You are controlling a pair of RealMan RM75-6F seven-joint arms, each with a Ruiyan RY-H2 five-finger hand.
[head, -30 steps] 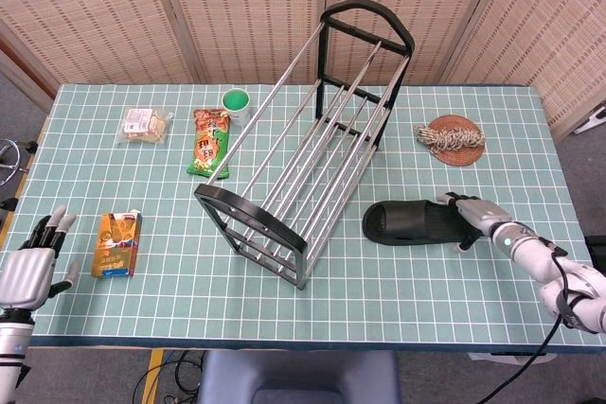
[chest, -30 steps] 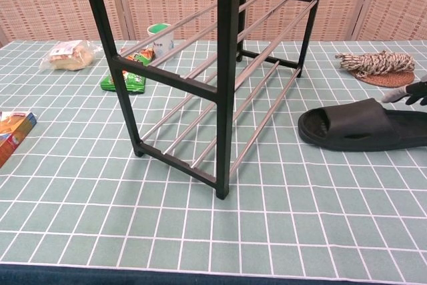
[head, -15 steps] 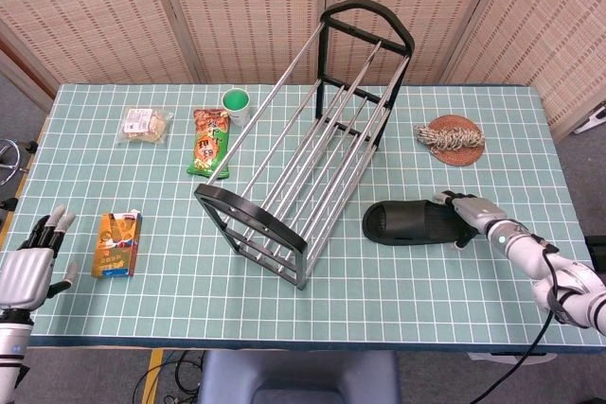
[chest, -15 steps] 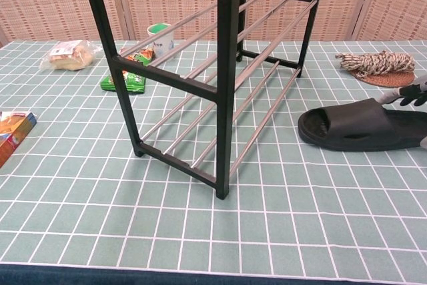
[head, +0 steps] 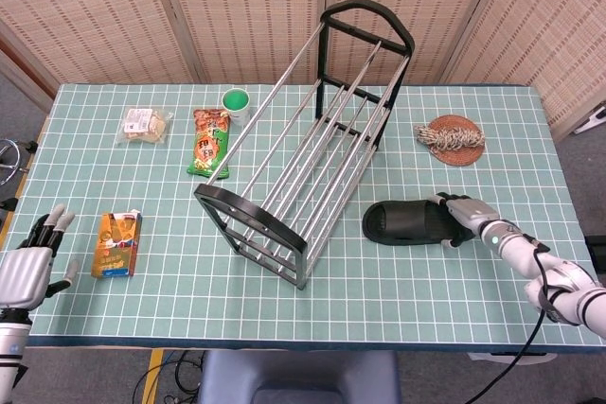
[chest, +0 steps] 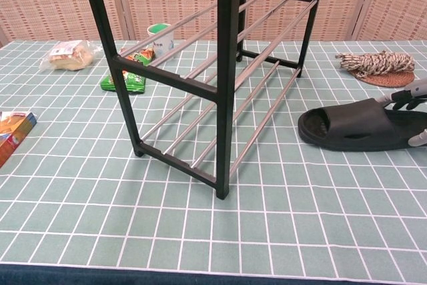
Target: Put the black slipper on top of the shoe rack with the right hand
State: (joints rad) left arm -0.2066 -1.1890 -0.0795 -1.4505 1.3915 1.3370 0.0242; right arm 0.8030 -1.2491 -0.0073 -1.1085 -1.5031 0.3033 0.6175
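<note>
The black slipper (head: 407,222) (chest: 353,125) lies flat on the green gridded table, to the right of the shoe rack. The black-framed rack (head: 303,139) (chest: 223,65) with metal rods stands at the table's middle, its top rods bare. My right hand (head: 466,218) (chest: 408,108) is at the slipper's heel end. Its fingers curl over the far edge and its thumb touches the near edge, gripping it. At the table's near left corner my left hand (head: 33,267) hangs with fingers apart, holding nothing; the chest view does not show it.
A coil of rope on a round mat (head: 452,137) (chest: 377,65) lies behind the slipper. On the left are an orange carton (head: 117,243) (chest: 10,131), a snack bag (head: 208,142) (chest: 127,79), a green-lidded cup (head: 236,101) (chest: 159,35) and a bagged bun (head: 146,124) (chest: 67,55).
My right hand has slid left along the table onto the slipper's heel end, and its fingers have closed around it. The slipper and left hand have stayed put.
</note>
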